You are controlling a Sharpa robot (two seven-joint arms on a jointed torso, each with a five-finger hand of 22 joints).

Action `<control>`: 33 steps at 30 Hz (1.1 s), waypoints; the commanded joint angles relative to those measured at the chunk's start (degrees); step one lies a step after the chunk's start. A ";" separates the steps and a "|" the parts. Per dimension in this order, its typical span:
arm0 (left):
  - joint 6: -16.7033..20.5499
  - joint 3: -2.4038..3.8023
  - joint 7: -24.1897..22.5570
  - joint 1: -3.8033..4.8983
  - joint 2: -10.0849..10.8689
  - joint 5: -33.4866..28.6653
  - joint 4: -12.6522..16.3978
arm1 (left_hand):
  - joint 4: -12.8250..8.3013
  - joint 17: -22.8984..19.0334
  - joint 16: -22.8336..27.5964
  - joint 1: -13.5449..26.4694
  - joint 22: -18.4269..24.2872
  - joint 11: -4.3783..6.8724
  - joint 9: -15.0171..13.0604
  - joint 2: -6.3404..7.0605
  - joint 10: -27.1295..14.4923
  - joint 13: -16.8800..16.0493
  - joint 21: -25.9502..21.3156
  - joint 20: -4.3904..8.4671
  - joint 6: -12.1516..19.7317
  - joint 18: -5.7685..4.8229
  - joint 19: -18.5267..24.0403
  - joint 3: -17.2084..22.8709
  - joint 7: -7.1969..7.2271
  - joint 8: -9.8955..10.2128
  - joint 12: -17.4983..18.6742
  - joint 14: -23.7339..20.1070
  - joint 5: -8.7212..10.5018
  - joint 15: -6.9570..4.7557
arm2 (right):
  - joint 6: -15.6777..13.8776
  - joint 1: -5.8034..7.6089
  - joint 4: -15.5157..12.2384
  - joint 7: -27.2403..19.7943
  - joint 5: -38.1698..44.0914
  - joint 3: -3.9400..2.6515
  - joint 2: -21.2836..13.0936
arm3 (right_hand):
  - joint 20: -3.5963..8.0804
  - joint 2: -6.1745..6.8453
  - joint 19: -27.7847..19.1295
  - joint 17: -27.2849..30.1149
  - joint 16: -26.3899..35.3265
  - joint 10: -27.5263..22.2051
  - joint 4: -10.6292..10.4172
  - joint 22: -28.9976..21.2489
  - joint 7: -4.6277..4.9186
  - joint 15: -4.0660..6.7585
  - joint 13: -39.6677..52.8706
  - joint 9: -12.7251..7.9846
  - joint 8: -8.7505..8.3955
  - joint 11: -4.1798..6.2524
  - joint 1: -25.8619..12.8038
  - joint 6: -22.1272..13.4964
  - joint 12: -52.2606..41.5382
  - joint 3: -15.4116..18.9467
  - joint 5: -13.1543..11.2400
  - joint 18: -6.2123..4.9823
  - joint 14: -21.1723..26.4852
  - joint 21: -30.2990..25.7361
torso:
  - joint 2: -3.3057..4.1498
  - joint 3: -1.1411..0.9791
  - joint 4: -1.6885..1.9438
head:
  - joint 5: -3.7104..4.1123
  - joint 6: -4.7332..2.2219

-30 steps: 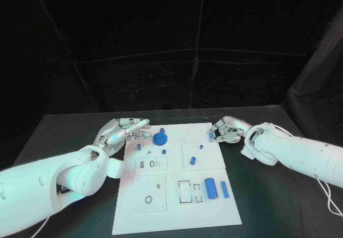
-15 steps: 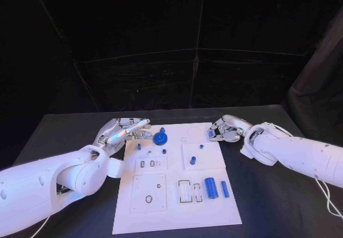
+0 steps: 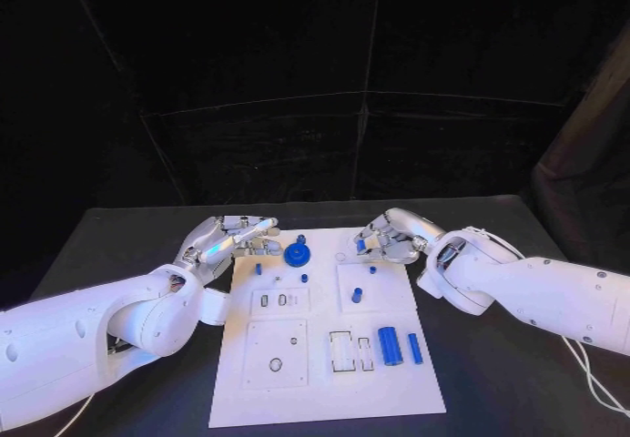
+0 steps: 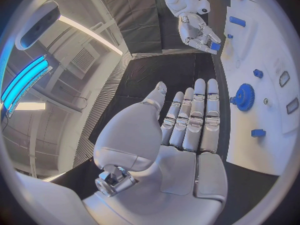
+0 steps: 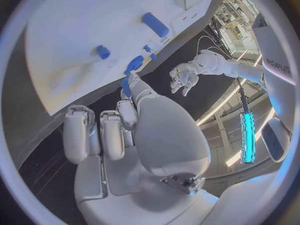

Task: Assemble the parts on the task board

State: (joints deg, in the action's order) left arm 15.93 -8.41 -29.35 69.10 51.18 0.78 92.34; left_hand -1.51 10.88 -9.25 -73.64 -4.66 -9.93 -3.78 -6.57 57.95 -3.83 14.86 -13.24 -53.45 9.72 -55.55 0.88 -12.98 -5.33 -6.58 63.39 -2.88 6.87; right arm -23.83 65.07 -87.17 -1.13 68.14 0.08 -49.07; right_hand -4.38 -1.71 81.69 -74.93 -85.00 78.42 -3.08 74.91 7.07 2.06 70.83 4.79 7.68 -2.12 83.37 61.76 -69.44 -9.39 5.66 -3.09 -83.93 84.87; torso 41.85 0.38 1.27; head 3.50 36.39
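Right hand [image 3: 388, 238] pinches a blue part [image 3: 360, 244] over the board's [image 3: 315, 382] far edge.
Left hand [image 3: 237, 238] beside the gear [image 3: 297, 253] — fingers straight, released, holding nothing.

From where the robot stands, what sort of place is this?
Probably a robotics lab or test cell. A black table carries a white task board with small blue parts, such as a blue gear. Black curtains close it in, and the wrist views show ceiling light strips.
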 commanded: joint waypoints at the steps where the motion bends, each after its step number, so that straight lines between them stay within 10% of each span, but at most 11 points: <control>1: -0.10 0.05 0.08 0.12 -0.09 -2.12 0.31 | -0.43 0.07 0.33 -0.53 0.07 0.01 0.06 0.16 0.28 0.06 -0.21 -0.05 -0.30 0.82 -0.30 0.06 0.02 0.38 0.36 0.45 -0.33 0.14 | -2.50 0.20 -2.11 7.51 4.32 -0.03 1.51 | 0.28 -0.66 0.15 -5.36 -0.09 0.55 -0.04 4.01 -1.03 0.43 -0.09 0.51 0.64 0.84 0.07 1.30 0.07 -0.32 0.24 0.53 -4.01 0.37 | -0.14 0.17 0.13 | -0.31 0.17; 9: 0.55 0.06 -0.35 0.35 -0.29 -3.49 0.07 | -0.46 0.10 0.38 -0.42 0.10 0.06 0.04 0.15 0.44 0.04 -0.26 -0.04 -0.42 0.82 -0.35 0.08 0.09 0.36 0.34 0.50 -0.32 0.12 | -1.60 0.20 -3.84 13.32 11.07 0.05 7.70 | 0.29 -0.44 0.29 -5.17 0.03 0.46 0.05 4.18 -1.01 0.41 -0.29 0.47 0.59 0.82 -0.29 1.24 0.34 -0.54 0.41 0.57 -3.97 0.45 | -0.43 0.40 0.15 | -1.25 0.89; 33: 0.91 0.07 -0.87 0.57 -0.81 -4.00 -1.28 | -0.53 0.14 0.46 -0.36 0.14 0.12 0.03 0.13 0.60 0.02 -0.31 -0.03 -0.54 0.82 -0.38 0.12 0.17 0.35 0.32 0.53 -0.33 0.10 | 5.34 -2.96 -0.86 18.01 19.65 1.39 17.04 | 0.19 0.87 0.11 -4.60 0.43 -0.07 0.08 3.93 -0.75 0.27 -1.07 0.19 0.13 0.62 -2.32 0.72 1.42 -1.02 1.09 0.51 -3.84 0.30 | -0.30 0.20 0.05 | -2.27 1.99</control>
State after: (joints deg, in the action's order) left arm 16.88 -8.38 -29.45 69.56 50.45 -2.86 91.03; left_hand -1.67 10.92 -9.04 -73.64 -4.61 -9.72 -3.78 -6.57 58.16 -3.83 14.87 -13.24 -53.65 9.72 -55.55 1.05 -12.78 -5.33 -6.58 63.59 -2.88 7.08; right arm -20.16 62.09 -88.07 15.90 85.04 1.48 -32.13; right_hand -4.18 -1.14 81.90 -74.92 -84.79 78.51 -2.90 74.90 6.84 2.06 69.80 4.79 7.64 -1.62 81.16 61.53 -68.25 -10.06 6.35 -3.10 -83.93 85.10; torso 41.54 0.55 1.37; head 1.24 38.28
